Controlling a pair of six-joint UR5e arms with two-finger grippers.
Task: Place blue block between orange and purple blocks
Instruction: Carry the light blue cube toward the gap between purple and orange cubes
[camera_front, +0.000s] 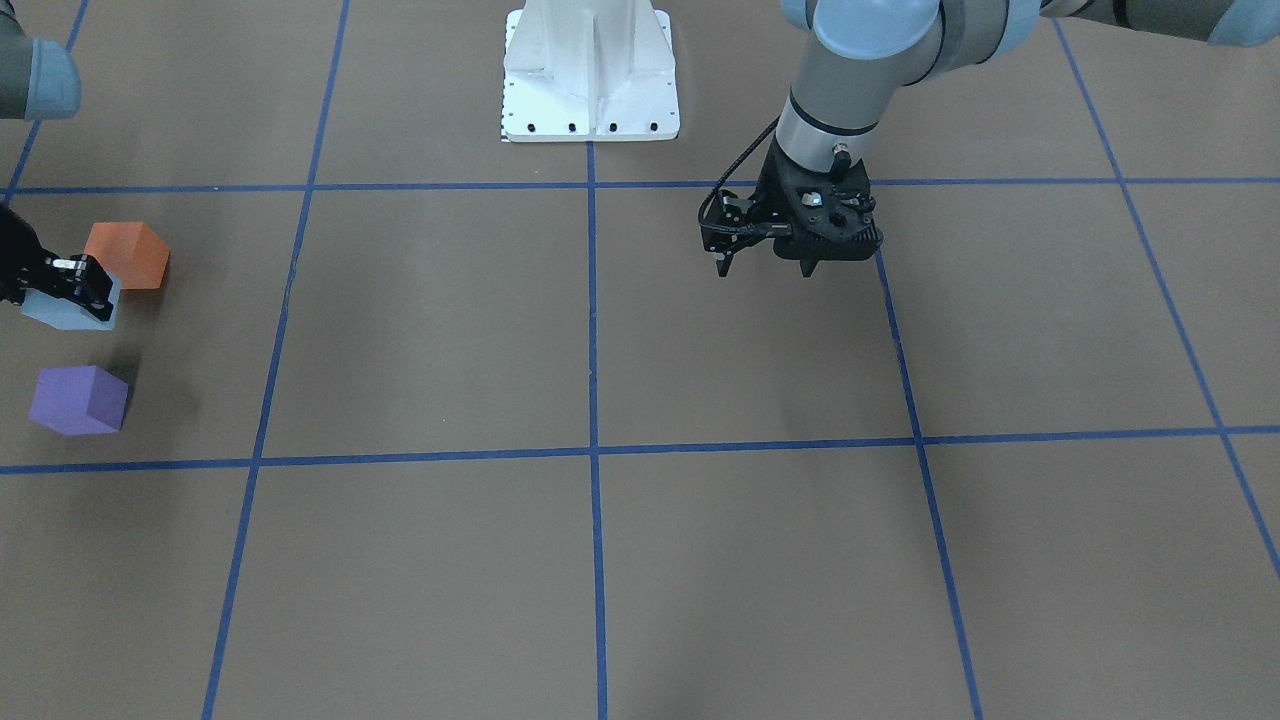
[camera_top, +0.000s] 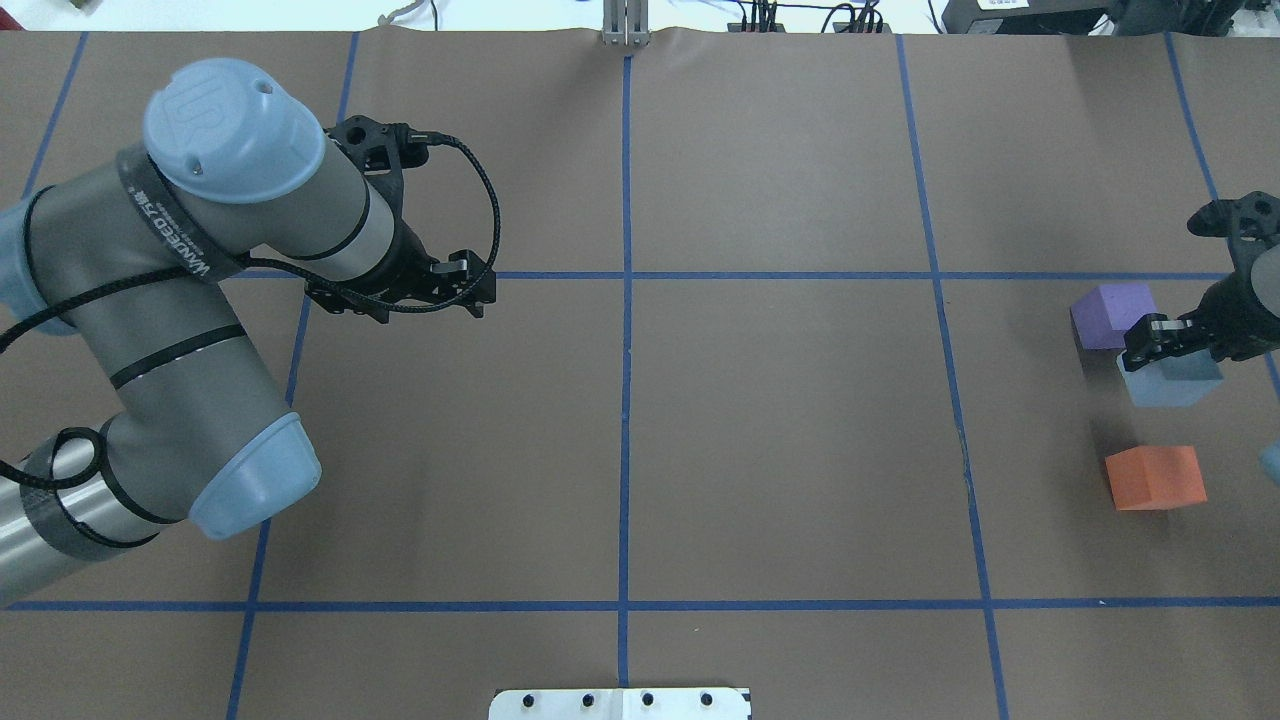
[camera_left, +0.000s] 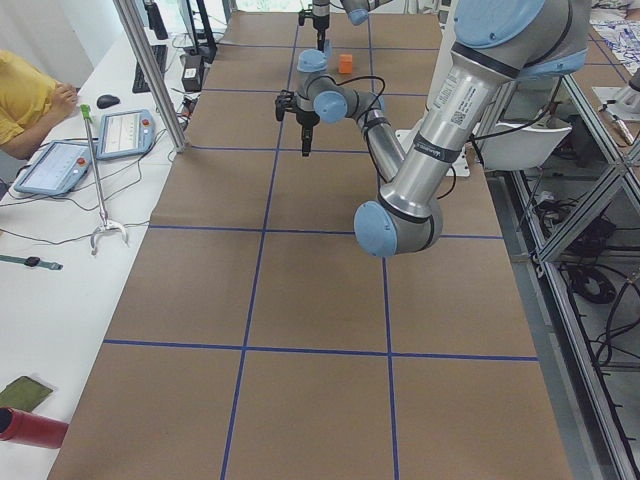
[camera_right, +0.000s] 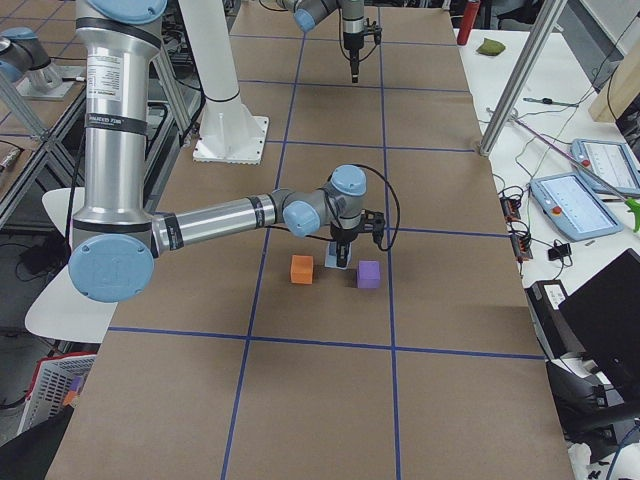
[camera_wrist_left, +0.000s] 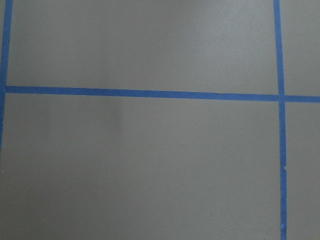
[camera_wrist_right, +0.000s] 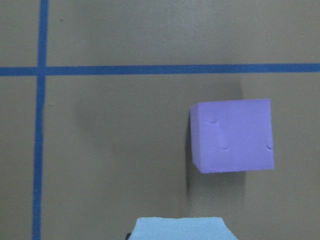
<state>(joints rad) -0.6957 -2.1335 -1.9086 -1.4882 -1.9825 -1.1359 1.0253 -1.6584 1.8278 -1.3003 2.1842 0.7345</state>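
My right claw (camera_top: 1160, 345) is clamped on the blue block (camera_top: 1172, 382), one finger on each side. The block hangs clear of the tabletop (camera_top: 780, 450). In the right wrist view only the block's pale top edge shows, directly under the claw.

Just beyond the claw on its far side sits the purple block (camera_top: 1112, 315), close to the blue one, with small dents in its top face. On the claw's near side, a little farther off, is the orange block (camera_top: 1155, 477), so the blue block lies between the two.

Well apart from all this, across the blue tape lines (camera_top: 625, 400), my left claw (camera_front: 765, 268) hangs above bare tabletop, fingers apart, holding nothing. The left arm's blue cap (camera_top: 205, 105) carries a "UR" mark. A black strap (camera_top: 170, 235) bears white lettering I cannot read with certainty.
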